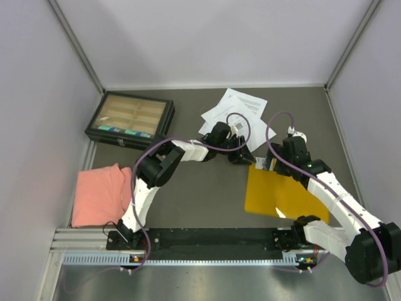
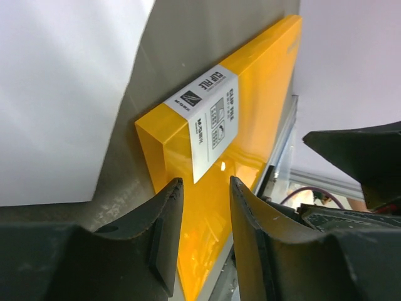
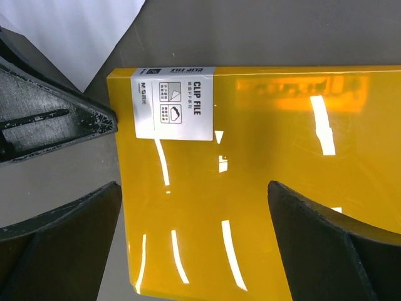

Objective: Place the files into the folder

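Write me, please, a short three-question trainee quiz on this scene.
1. True or false: the files already lie inside the folder.
2. The right pincer above the folder is: A) wide open, B) shut on the folder, C) holding a sheet.
3. Fill in: the folder's white label reads "CLIP ____".
Key: 1 false; 2 A; 3 FILE.

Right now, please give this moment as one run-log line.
folder: flat on table | left gripper: part open at its labelled corner | right gripper: wide open above it | files: loose beyond it, not yet in
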You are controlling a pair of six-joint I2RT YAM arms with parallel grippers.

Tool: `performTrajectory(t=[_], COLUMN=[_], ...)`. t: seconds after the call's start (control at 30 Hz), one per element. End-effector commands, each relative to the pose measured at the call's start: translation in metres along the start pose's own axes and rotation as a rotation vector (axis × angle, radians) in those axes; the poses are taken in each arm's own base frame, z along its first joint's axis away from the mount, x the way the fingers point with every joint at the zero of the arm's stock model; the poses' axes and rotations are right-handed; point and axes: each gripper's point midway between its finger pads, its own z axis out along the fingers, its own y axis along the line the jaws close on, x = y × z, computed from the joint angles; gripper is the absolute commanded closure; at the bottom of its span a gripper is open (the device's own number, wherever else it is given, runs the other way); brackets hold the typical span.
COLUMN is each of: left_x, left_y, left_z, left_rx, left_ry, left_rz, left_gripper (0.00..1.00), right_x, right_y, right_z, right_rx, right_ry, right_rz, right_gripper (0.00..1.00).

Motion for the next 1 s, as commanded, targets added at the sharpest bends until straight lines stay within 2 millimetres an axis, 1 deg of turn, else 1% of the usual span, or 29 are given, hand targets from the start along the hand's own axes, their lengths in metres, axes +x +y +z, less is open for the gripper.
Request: performTrajectory(t=[0.0, 0.07, 0.13, 0.17, 0.27, 0.37, 0.43, 0.57, 0.67, 0.77, 0.97], left_x=[-0.006, -0.005, -0.003, -0.007, -0.008, -0.013, -0.021, -0.027, -0.027, -0.022, -0.021], left_y=[-0.025, -0.029, -0.024, -0.025, -0.017, -0.013, -0.011, -0.006, -0.01, -0.012, -0.028], left_z=[-0.002, -0.004, -0.006, -0.009, -0.013, -0.017, -0.022, -0.024, -0.019, -0.013, -0.005], left_rx=[0.108, 0.121, 0.099, 0.085, 0.014, -0.024, -0.044, -0.052, -0.009, 0.029, 0.117], left_ry=[-0.02, -0.02, -0.028, -0.053, -0.057, -0.069, -0.091, -0.091, -0.079, -0.055, -0.047], left_rz=[0.013, 0.007, 0.0, 0.028, 0.067, 0.098, 0.112, 0.096, 0.075, 0.037, 0.029], left_gripper=[0.59, 0.6, 0.59, 0.58, 0.56, 0.55, 0.53, 0.51, 0.51, 0.51, 0.52], right_x=[-0.009, -0.01, -0.008, -0.008, -0.007, -0.005, -0.005, -0.004, -0.003, -0.003, -0.004], right_y=[0.003, 0.003, 0.002, 0.002, 0.003, 0.002, 0.001, 0.001, 0.001, 0.002, 0.002], right_z=[-0.006, -0.006, -0.006, -0.006, -0.006, -0.006, -0.007, -0.007, -0.007, -0.006, -0.007], right_rx=[-0.023, -0.022, -0.022, -0.021, -0.027, -0.025, -0.024, -0.025, -0.028, -0.029, -0.028], right_ry=[-0.041, -0.042, -0.038, -0.037, -0.037, -0.033, -0.034, -0.033, -0.035, -0.033, -0.035], right_rz=[0.021, 0.021, 0.024, 0.022, 0.027, 0.022, 0.022, 0.023, 0.024, 0.025, 0.025], right_gripper=[0.01, 0.01, 0.01, 0.01, 0.01, 0.01, 0.01, 0.01, 0.01, 0.01, 0.01])
